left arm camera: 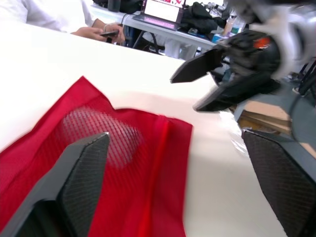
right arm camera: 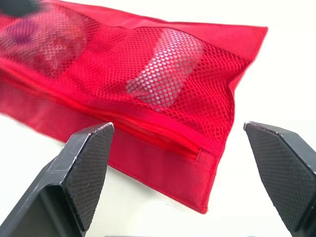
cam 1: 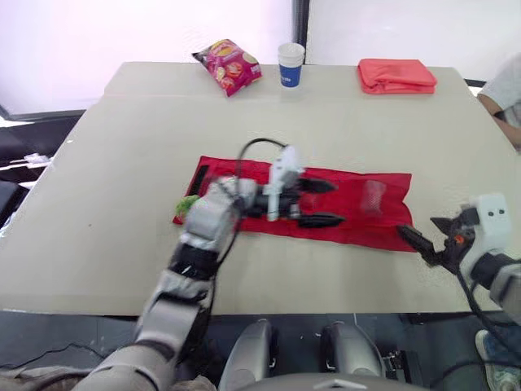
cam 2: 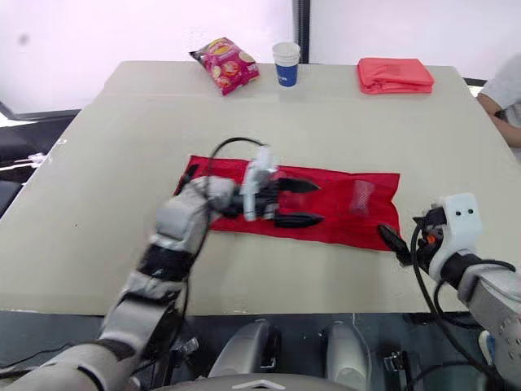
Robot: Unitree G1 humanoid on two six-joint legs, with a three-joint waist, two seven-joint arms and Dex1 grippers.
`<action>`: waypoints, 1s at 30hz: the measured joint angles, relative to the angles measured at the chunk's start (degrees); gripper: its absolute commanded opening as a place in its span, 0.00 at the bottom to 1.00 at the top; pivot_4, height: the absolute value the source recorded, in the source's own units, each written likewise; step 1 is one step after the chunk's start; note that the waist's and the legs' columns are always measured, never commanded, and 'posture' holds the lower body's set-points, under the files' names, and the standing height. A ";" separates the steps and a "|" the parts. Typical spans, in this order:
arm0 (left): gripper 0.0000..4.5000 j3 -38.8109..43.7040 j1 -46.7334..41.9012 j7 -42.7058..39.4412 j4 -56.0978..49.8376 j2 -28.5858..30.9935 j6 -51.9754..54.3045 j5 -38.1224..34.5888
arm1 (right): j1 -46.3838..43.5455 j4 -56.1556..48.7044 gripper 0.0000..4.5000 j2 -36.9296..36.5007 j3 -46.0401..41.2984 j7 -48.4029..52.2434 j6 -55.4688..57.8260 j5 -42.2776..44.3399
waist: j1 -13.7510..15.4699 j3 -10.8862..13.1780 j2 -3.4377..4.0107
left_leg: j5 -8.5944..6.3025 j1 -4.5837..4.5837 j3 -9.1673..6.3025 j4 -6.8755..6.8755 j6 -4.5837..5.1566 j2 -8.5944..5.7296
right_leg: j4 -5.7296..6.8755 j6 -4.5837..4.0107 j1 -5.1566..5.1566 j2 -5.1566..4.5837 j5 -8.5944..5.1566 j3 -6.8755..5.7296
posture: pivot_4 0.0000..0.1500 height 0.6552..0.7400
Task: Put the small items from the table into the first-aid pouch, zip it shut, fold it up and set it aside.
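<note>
First-aid pouch [cam 1: 358, 216] lies flat and unfolded mid-table [cam 1: 122, 163]; thin mesh fabric, looks light and floppy, so pinch an end hem or the zipper [right arm camera: 163, 133] edge. Left gripper [cam 1: 330, 202] over its middle, right gripper [cam 1: 423, 236] just off its right end, both spread wide and empty.

**Surfaces and Materials**

First-aid pouch [right arm camera: 123, 98]: red woven cloth, matt, with open-weave mesh pocket fronts and red zip tape.
Table [cam 1: 122, 204]: smooth, matt beige top.
Snack bag [cam 1: 229, 67]: glossy printed film.
Cup [cam 1: 291, 64]: probably paper.
Folded cloth [cam 1: 396, 76]: matt, coral.
Right gripper [right arm camera: 177, 127] fingers [right arm camera: 86, 170]: black, finely cross-hatched, matt.
</note>
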 measured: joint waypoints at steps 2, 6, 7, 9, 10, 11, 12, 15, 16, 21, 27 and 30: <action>0.98 2.33 3.03 -0.01 -4.69 3.13 3.01 -3.62 | -0.83 3.22 1.00 1.85 -1.74 -1.76 2.60 -0.23 | 0.53 0.01 0.02 | 0.00 -0.03 -0.04 0.00 0.00 -0.04 | -0.03 0.00 0.01 -0.02 0.00 -0.02 | 1.00 0.99; 0.98 8.98 7.86 0.61 -12.36 9.85 7.15 -10.53 | -2.52 10.94 1.00 3.85 -4.66 -5.19 2.91 -0.58 | 0.73 0.00 0.02 | 0.00 0.04 0.02 0.00 0.00 -0.11 | -0.02 0.00 0.02 -0.02 0.00 0.00 | 1.00 0.99; 0.98 9.44 8.29 0.67 -12.87 10.41 7.45 -11.02 | -2.94 11.89 1.00 3.86 -4.84 -5.51 2.91 -0.66 | 0.73 0.00 0.03 | 0.00 0.06 0.05 0.00 0.00 -0.10 | -0.02 0.00 0.02 -0.01 0.00 0.00 | 1.00 0.99; 0.98 10.55 10.55 1.44 -15.13 12.24 8.24 -12.99 | -4.93 15.27 1.00 3.92 -4.69 -6.26 2.91 -0.16 | 0.57 -0.01 0.04 | 0.00 0.11 0.10 -0.03 0.00 -0.09 | 0.00 0.00 0.03 0.02 0.00 -0.01 | 1.00 0.99; 0.99 10.72 11.63 1.93 -15.97 12.97 8.58 -13.78 | -5.86 16.69 0.94 3.92 -4.70 -6.26 2.90 0.74 | 0.31 -0.01 0.04 | 0.00 0.14 0.13 -0.06 0.00 -0.08 | 0.00 0.00 0.04 0.02 0.00 -0.01 | 1.00 0.99; 1.00 10.91 12.62 2.62 -16.73 13.51 8.70 -14.53 | -6.51 18.12 0.89 3.94 -4.79 -6.12 2.91 2.46 | 0.13 -0.01 0.04 | 0.00 0.16 0.13 -0.07 0.00 -0.07 | 0.00 0.00 0.06 0.03 0.00 -0.01 | 1.00 0.99; 1.00 11.05 12.98 3.26 -17.26 13.70 8.81 -14.72 | -6.53 18.97 0.82 3.93 -4.95 -6.07 2.90 3.75 | -0.03 -0.01 0.04 | 0.00 0.16 0.12 -0.08 0.00 -0.06 | 0.00 0.00 0.06 0.03 0.00 0.01 | 1.00 0.99; 1.00 11.65 14.53 5.04 -18.94 14.18 8.89 -16.03 | -6.60 21.79 0.56 3.72 -4.99 -5.70 2.92 9.59 | -0.13 -0.01 0.05 | 0.00 0.18 0.16 -0.10 0.00 -0.05 | 0.01 0.00 0.06 0.03 0.00 0.07 | 1.00 0.99; 1.00 11.64 15.00 5.54 -19.35 14.27 8.90 -16.23 | -6.60 22.35 0.48 3.41 -4.99 -5.68 2.92 11.14 | -0.15 0.00 0.05 | 0.00 0.18 0.17 -0.10 0.01 -0.05 | 0.01 0.00 0.06 0.02 0.00 0.10 | 1.00 0.99; 1.00 11.88 17.92 9.87 -22.29 14.17 9.01 -17.95 | -10.72 26.56 0.01 0.65 -5.86 -8.13 2.92 16.71 | -0.22 0.00 0.06 | -0.01 0.21 0.21 -0.11 0.01 -0.04 | 0.03 0.00 0.05 0.03 0.00 0.15 | 1.00 0.99; 1.00 12.01 18.87 14.25 -24.29 13.47 8.87 -19.40 | -17.12 34.20 0.01 -8.84 -3.52 -11.81 1.55 9.26 | 0.60 0.02 0.09 | -0.02 0.20 0.28 -0.10 0.04 -0.15 | -0.03 0.01 0.10 -0.03 0.00 0.13 | 1.00 0.99; 1.00 12.03 18.65 14.85 -24.28 13.51 8.47 -19.62 | -16.45 37.71 0.01 -17.49 1.23 -12.07 -2.79 3.43 | 1.14 0.03 0.11 | -0.02 0.20 0.30 -0.12 0.04 -0.17 | -0.05 0.01 0.07 -0.02 0.00 0.17 | 1.00 0.99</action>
